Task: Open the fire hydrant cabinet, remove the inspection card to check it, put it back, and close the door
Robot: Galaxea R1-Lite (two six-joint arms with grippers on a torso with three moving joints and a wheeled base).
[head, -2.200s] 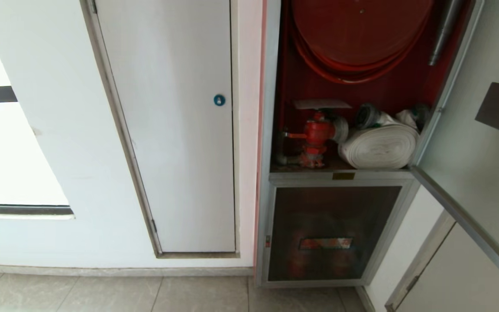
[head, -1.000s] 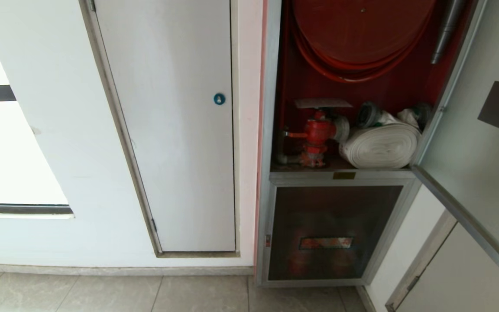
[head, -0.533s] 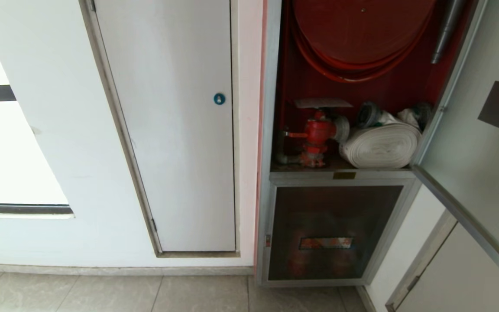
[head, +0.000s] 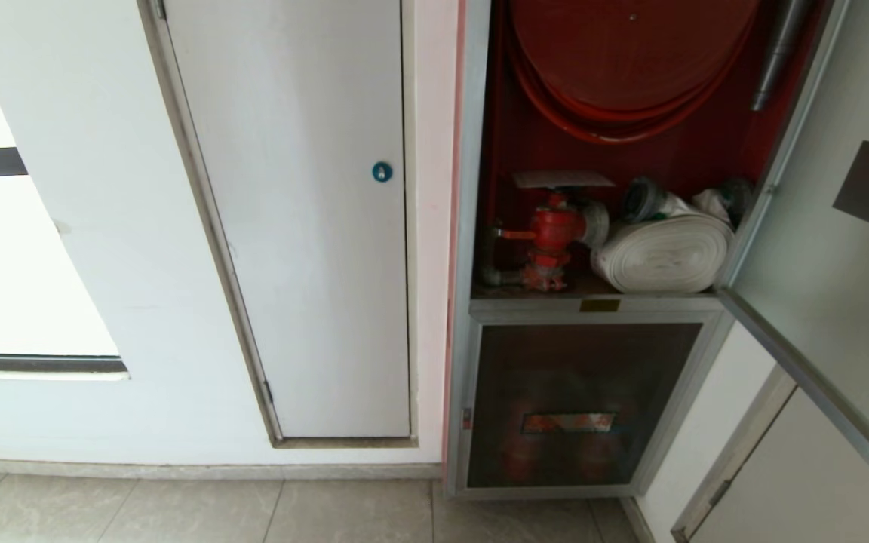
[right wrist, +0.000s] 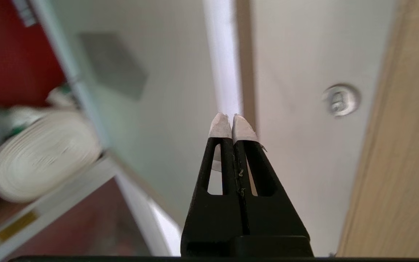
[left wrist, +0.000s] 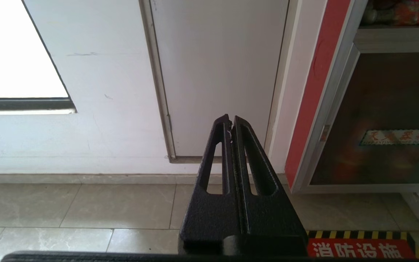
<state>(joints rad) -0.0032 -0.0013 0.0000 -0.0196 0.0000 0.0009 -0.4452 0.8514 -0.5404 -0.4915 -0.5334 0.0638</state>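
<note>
Inside the aluminium-framed fire hydrant cabinet (head: pixel 472 226), coiled white fabric hose (head: pixel 661 253).

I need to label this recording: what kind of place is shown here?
Probably an indoor corridor of a public or office building: a wall-mounted fire hydrant cabinet standing open, a plain white door with a blue lock beside it, and a tiled floor.

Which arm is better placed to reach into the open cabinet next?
Right, probably. The right end effector, shut, is up beside the open door with the rolled hose close by. The left end effector, also shut, sits low facing the white door.
</note>
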